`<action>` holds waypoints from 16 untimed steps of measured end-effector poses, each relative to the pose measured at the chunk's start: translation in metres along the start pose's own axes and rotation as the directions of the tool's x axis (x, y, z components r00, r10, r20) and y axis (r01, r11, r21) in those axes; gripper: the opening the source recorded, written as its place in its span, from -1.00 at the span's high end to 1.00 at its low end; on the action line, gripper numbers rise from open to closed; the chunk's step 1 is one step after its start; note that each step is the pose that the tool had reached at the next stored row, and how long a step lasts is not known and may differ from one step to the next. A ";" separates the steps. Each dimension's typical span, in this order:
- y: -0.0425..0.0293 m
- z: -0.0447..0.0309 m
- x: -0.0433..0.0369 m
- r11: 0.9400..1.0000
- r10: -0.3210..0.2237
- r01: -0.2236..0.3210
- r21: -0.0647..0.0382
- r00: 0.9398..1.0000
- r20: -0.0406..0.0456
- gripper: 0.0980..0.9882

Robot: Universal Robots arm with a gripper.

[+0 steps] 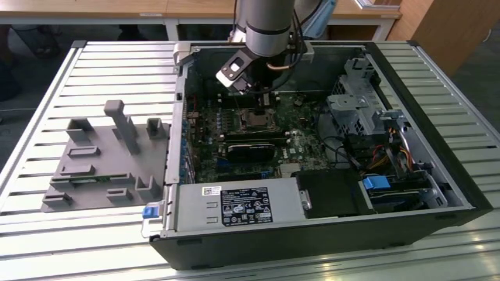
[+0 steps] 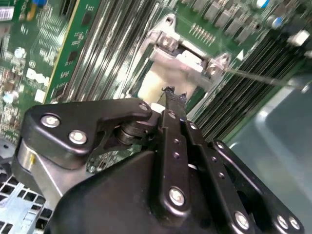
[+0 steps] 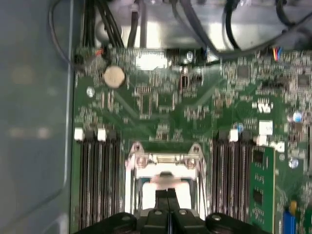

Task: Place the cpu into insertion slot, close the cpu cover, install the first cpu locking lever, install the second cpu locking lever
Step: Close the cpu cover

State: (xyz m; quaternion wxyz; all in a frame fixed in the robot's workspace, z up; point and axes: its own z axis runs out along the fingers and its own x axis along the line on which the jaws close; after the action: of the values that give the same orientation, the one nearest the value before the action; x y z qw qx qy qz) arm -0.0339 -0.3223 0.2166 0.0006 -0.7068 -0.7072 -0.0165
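Poising your pincer (image 3: 168, 196), tips together, at the pale chip (image 2: 153, 80) in the socket (image 1: 254, 120), you seem to have it seated; cover (image 2: 190, 57) and levers (image 2: 263, 78) look undone.

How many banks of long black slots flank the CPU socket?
2, in the first wrist view: one bank on one side of the insertion slot, the other bank opposite. Parts may be hidden.

An open black computer case (image 1: 312, 246) lies on a slatted metal tabletop (image 1: 47, 234). A grey moulded fixture (image 1: 93, 158) sits at the exterior view's left of it. Inside, a grey power supply (image 1: 195, 213) sits beside a blue latch (image 1: 151, 211). A round coin battery (image 3: 113, 76) sits on the green circuit board (image 3: 165, 112).
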 end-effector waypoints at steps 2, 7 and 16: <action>-0.0046 0.0011 0.0000 1.000 0.000 0.000 0.000 1.000 0.000 0.98; -0.0072 0.0049 -0.0001 1.000 0.000 0.000 0.001 1.000 0.000 0.98; -0.0182 0.0066 -0.0002 1.000 0.000 0.000 0.001 1.000 0.000 0.98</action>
State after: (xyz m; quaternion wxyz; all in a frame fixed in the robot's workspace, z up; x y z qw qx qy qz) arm -0.0519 -0.3223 0.2096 0.0010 -0.7068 -0.7072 -0.0161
